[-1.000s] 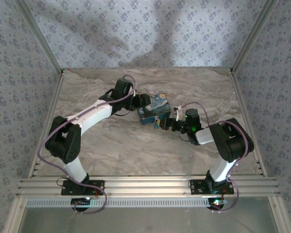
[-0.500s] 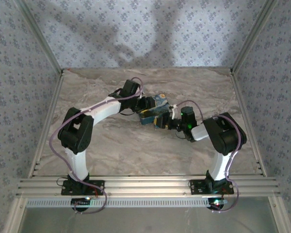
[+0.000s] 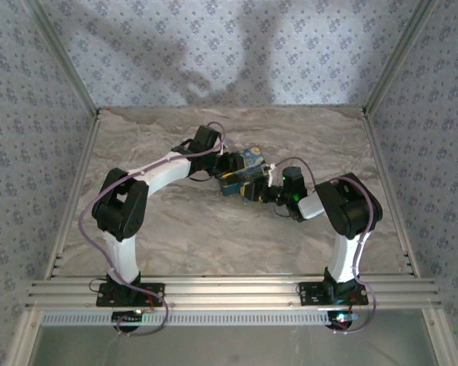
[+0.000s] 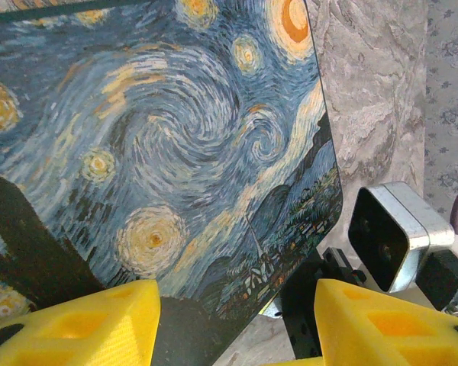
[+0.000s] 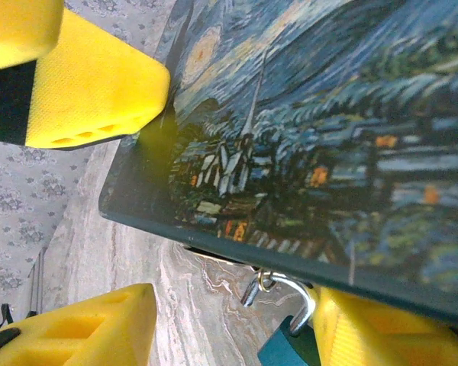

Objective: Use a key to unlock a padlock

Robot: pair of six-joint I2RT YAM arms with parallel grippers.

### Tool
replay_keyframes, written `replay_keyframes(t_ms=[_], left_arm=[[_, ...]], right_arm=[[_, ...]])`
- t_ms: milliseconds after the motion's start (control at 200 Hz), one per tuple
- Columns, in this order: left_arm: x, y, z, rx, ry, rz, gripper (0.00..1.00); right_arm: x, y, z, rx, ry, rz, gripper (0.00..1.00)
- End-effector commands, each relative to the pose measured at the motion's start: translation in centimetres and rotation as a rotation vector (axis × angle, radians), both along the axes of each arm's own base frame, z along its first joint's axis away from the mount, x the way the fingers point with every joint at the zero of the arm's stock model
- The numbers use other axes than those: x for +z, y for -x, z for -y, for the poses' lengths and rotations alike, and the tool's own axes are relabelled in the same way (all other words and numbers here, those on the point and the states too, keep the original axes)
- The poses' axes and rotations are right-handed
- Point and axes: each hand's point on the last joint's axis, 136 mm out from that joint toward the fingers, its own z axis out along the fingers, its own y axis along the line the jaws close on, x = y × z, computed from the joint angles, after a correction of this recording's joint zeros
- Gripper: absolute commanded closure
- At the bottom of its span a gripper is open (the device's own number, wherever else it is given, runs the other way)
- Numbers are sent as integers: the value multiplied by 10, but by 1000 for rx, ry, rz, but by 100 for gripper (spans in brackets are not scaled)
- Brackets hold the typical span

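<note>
Though tiny, teal padlock (image 5: 285, 349), curved silver shackle (image 5: 302, 296).

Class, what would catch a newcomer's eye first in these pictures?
The blue-and-yellow starry-night printed tin box dominates, near the middle of the marbled table. The left tool brackets its corner with bright yellow fingers; a small teal padlock peeks from under its edge.

Blue-and-yellow swirls cover the tin (image 4: 175, 152); the padlock (image 5: 281, 352) is teal, the table (image 3: 214, 229) grey-marbled.

Left pincer (image 3: 227, 165) and right pincer (image 3: 255, 191) flank the painted tin (image 3: 251, 158)
</note>
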Motion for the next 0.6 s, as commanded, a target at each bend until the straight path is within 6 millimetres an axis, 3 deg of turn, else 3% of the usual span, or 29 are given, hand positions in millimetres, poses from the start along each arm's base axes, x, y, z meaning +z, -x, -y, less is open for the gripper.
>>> replay_keyframes(t_ms=[0, 600], left_arm=[[-9, 5, 1, -24, -13, -20, 45], [-9, 5, 0, -18, -14, -17, 45]], right_arm=[[5, 0, -6, 28, -22, 14, 45], [-5, 7, -1, 19, -9, -15, 61]])
